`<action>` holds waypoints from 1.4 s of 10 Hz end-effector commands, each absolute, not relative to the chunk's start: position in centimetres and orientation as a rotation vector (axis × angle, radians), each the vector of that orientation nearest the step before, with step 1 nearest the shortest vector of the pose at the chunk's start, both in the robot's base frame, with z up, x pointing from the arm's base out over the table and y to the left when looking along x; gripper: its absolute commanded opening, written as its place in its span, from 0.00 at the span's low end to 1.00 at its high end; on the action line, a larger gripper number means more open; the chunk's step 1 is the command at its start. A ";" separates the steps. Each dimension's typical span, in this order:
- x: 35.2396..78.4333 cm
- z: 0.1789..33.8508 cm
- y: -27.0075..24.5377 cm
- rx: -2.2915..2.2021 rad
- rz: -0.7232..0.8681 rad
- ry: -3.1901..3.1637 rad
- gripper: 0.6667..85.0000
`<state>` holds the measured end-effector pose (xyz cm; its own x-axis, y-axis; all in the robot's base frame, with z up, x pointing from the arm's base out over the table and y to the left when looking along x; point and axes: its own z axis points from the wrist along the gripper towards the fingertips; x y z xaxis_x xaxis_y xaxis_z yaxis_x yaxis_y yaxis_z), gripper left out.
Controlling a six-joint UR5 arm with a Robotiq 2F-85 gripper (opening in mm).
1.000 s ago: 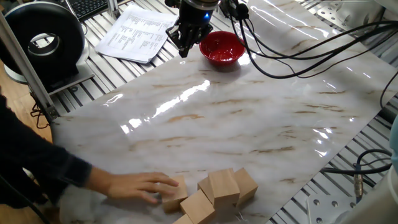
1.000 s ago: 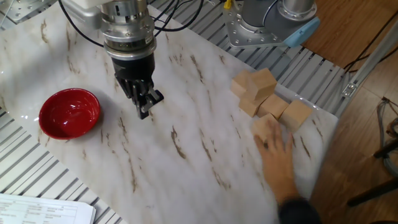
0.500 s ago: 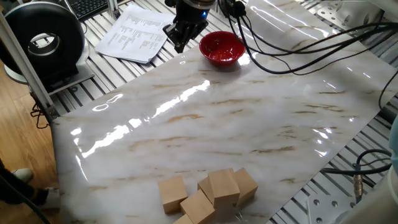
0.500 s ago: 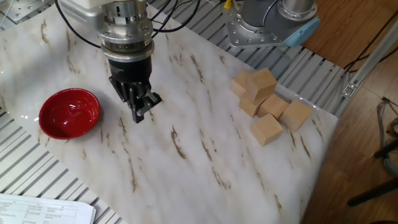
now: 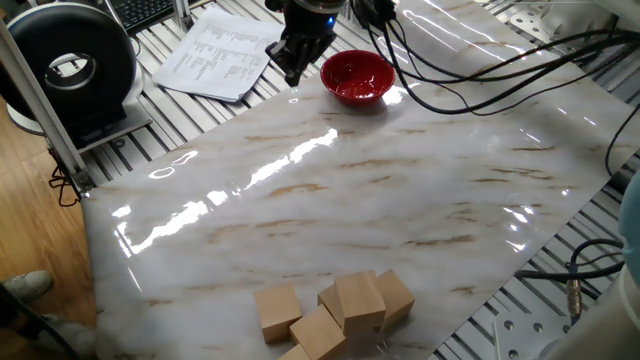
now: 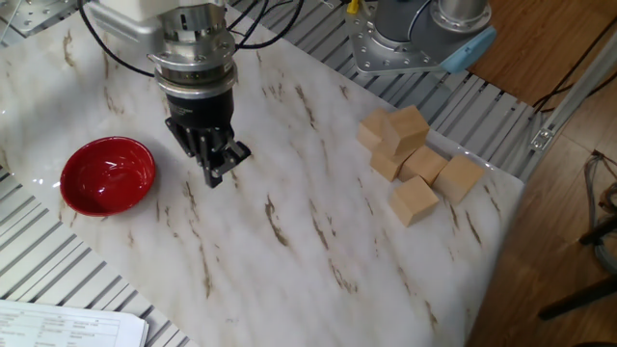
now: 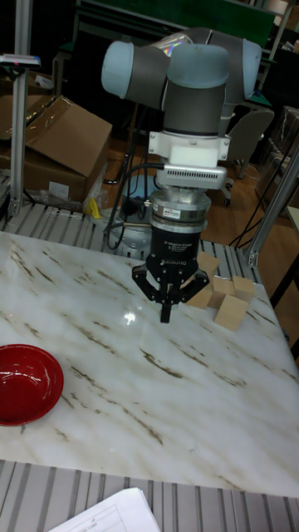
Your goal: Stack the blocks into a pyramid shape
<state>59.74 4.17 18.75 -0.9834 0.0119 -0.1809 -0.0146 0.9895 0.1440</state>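
Note:
Several light-wood blocks [image 5: 335, 305] sit bunched at the near corner of the marble sheet [image 5: 380, 190]. One block [image 6: 405, 126] rests on top of the bunch [image 6: 415, 159], and another block [image 6: 414, 201] lies a little apart. The blocks [image 7: 223, 295] show behind the gripper in the tall view. My gripper [image 6: 214, 178] hangs far from them, close to the red bowl [image 6: 107, 175], pointing down well above the sheet. The gripper [image 7: 166, 316] has its fingers pressed together with nothing between them. It also shows at the far end as the gripper [image 5: 294, 78].
The red bowl [image 5: 356, 76] stands at the sheet's far edge. Printed papers [image 5: 220, 55] and a black round device [image 5: 70, 65] lie beyond the sheet. Cables [image 5: 500, 70] trail over the far right. The robot base [image 6: 424, 34] stands behind the blocks.
A person's hand that rested on the apart block has pulled away out of view. My gripper has shifted slightly toward the bowl side, still shut.

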 end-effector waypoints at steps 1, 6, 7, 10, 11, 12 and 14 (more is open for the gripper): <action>58.0 18.4 3.9 0.050 0.239 2.970 0.00; 56.2 16.2 3.7 0.103 0.280 2.976 0.00; 55.7 15.7 4.1 0.064 0.302 2.991 0.00; 57.0 15.6 4.6 0.012 0.328 2.936 0.00; 56.7 15.5 4.6 0.009 0.330 2.941 0.00; 56.5 15.3 4.6 0.009 0.337 2.940 0.00; 56.4 15.2 4.7 0.041 0.351 2.934 0.00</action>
